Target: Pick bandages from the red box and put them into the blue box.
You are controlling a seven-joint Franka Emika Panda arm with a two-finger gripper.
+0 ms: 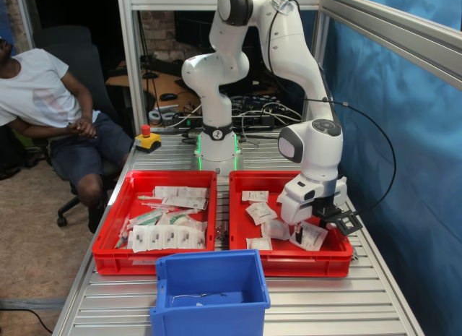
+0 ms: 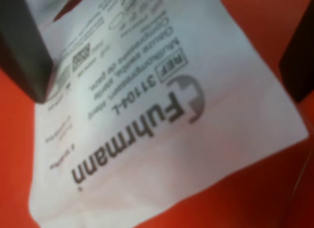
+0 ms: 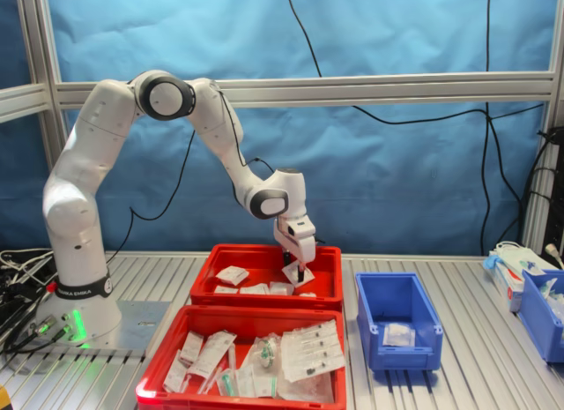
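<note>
Gripper [image 1: 315, 222] low in the sparse red plastic tray [image 1: 245, 260], right of centre in the first exterior view, straddles a white sealed bandage packet [image 2: 162, 115], fingers apparently unclosed; closing, lifting, then carrying to the deep blue bin [image 1: 209, 307] likely follow.

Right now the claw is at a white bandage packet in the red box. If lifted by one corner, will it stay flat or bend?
The bandage packet would probably bend: it is a thin, crinkled paper pouch, tilted up at the claw in the first exterior view. It looks light, so it should lift easily. Its smooth printed face may slip between the fingers.
</note>
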